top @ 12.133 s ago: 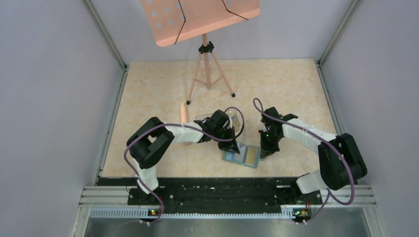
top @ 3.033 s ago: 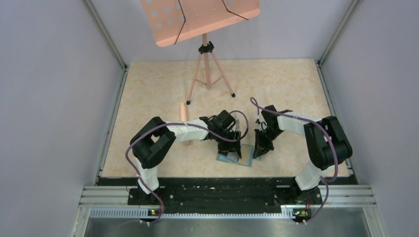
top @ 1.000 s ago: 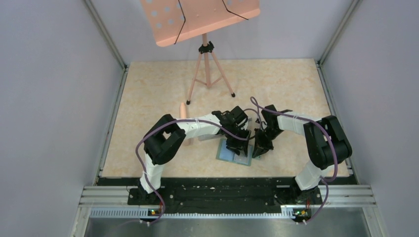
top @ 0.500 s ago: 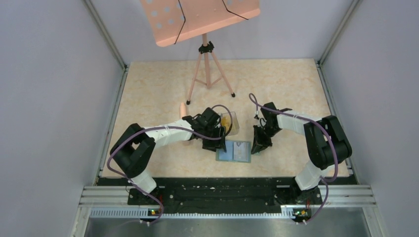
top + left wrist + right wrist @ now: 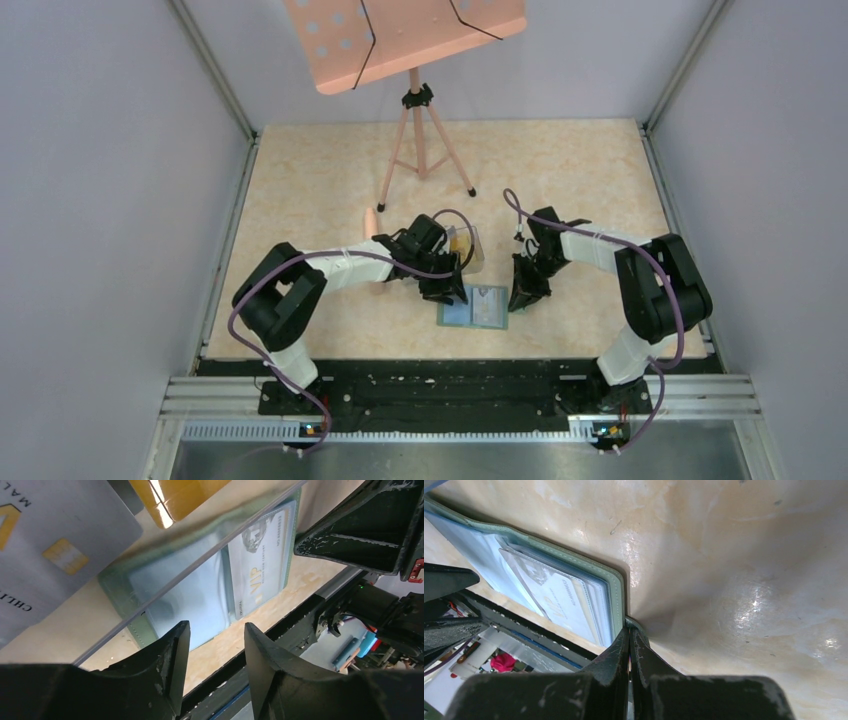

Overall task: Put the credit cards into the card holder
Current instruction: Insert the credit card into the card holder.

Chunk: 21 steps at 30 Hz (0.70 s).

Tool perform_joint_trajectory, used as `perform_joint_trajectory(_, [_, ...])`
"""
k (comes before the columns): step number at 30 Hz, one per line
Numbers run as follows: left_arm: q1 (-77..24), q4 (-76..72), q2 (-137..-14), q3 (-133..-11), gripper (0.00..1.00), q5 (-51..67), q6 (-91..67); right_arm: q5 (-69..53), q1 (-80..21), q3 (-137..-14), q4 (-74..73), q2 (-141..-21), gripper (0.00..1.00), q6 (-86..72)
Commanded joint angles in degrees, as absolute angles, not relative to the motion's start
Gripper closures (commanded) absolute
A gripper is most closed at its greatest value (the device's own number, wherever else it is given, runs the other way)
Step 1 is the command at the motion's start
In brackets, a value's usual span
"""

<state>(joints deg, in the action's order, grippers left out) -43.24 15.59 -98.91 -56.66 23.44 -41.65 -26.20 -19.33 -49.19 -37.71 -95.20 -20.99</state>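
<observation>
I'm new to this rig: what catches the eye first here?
An open sage-green folding wallet lies centre-front, a white card in its clear sleeve, the right tool shut at its right edge. Behind it a salmon-pink perforated music stand on a tripod looms at the back.

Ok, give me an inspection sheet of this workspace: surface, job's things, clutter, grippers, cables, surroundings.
Surface: glossy beige marbled tabletop.
Job's things: card holder lies open, one white VIP card in a sleeve; orange cards and a grey chip card at the clear box.
Clutter: peach rod left of the box.
Grippers: left gripper open, holding nothing, by the box; right gripper shut, tips at the holder's right edge.
Cables: purple cables loop along both arms.
Surroundings: pink music stand at the far side; plain walls.
</observation>
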Motion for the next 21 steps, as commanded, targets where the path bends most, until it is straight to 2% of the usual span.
perform_joint_trajectory(1, [-42.71,11.24,-98.27,-55.40,0.51,26.41,-44.90,-23.49,-19.51,-49.40,-33.22,-93.69,1.00,-19.56])
perform_joint_trajectory(6, [-42.71,13.02,-96.63,-56.09,0.52,25.49,-44.73,-20.75,-19.43,-49.84,-34.72,-93.50,1.00,-19.89])
perform_joint_trajectory(15, [-42.71,27.11,-97.12,-61.03,0.43,11.91,-38.24,-7.95,-19.00,-53.25,-42.49,-88.85,1.00,-22.33])
perform_joint_trajectory(21, [-41.72,27.39,-102.53,-65.00,0.43,10.17,-35.72,-9.85,-18.83,-53.21,-42.12,-88.96,1.00,-21.29])
